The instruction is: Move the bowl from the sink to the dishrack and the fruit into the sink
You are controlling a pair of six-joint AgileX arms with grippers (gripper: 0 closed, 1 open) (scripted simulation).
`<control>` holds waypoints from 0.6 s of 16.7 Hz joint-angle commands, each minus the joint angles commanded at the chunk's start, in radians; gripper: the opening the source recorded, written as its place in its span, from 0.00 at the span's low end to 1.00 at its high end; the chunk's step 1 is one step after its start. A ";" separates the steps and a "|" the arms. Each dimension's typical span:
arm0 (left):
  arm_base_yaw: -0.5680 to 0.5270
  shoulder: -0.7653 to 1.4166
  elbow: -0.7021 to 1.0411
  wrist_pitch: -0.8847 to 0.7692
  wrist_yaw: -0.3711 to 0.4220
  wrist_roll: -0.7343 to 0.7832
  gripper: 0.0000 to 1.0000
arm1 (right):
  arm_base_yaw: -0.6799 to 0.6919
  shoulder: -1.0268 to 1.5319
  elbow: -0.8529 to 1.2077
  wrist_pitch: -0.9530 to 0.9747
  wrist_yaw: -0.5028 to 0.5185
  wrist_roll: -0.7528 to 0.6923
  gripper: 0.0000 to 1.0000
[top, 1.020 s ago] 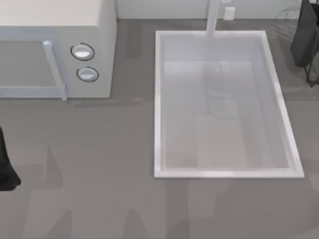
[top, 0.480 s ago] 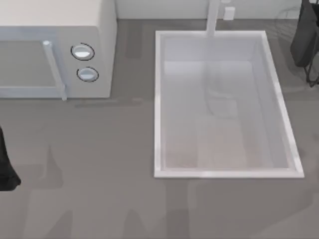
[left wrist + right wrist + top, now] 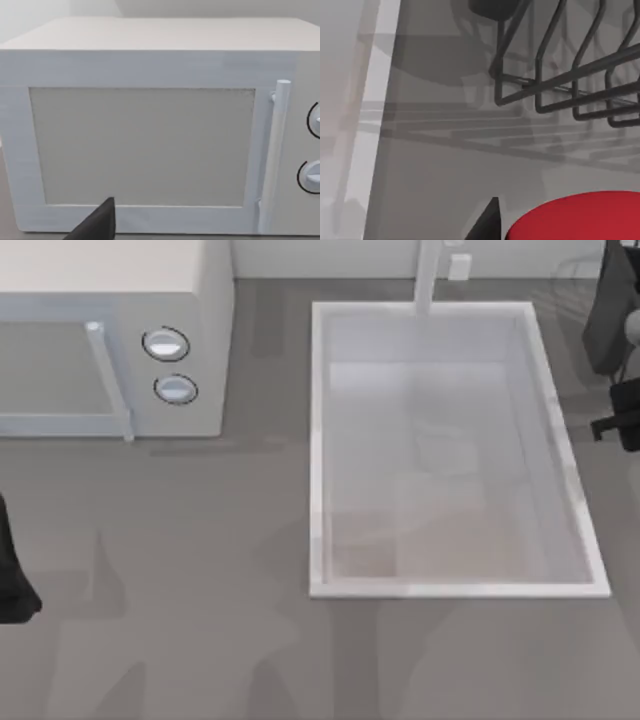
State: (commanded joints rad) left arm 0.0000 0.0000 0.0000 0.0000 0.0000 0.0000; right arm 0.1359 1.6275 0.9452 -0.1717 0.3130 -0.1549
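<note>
Right wrist view: fruit (image 3: pixel 575 217) lies beside the jaws, grip unclear, near dishrack (image 3: pixel 570 75).

Place: I'm looking at a rendered kitchen counter.
Sink: a white basin (image 3: pixel 318 450) is set into the grey counter (image 3: pixel 200 570), with a white faucet post (image 3: pixel 428 275) at its far rim.
Microwave: a white one (image 3: pixel 110 330) sits on the left, with a door handle (image 3: pixel 272 155) and two round dials (image 3: pixel 166 344).
Dishrack: dark wire loops (image 3: pixel 570 85) stand on the counter beside the sink's rim.
</note>
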 joint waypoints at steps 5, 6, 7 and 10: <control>0.000 0.000 0.000 0.000 0.000 0.000 1.00 | 0.241 0.029 -0.126 0.534 0.173 0.071 0.00; 0.000 0.000 0.000 0.000 0.000 0.000 1.00 | 0.286 0.027 -0.149 0.629 0.205 0.086 0.00; 0.000 0.000 0.000 0.000 0.000 0.000 1.00 | 0.328 0.023 -0.169 0.716 0.235 0.101 0.00; 0.000 0.000 0.000 0.000 0.000 0.000 1.00 | 0.436 0.001 -0.213 0.922 0.310 0.141 0.00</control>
State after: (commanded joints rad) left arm 0.0000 0.0000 0.0000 0.0000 0.0000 0.0000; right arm 0.5722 1.6284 0.7320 0.7504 0.6227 -0.0137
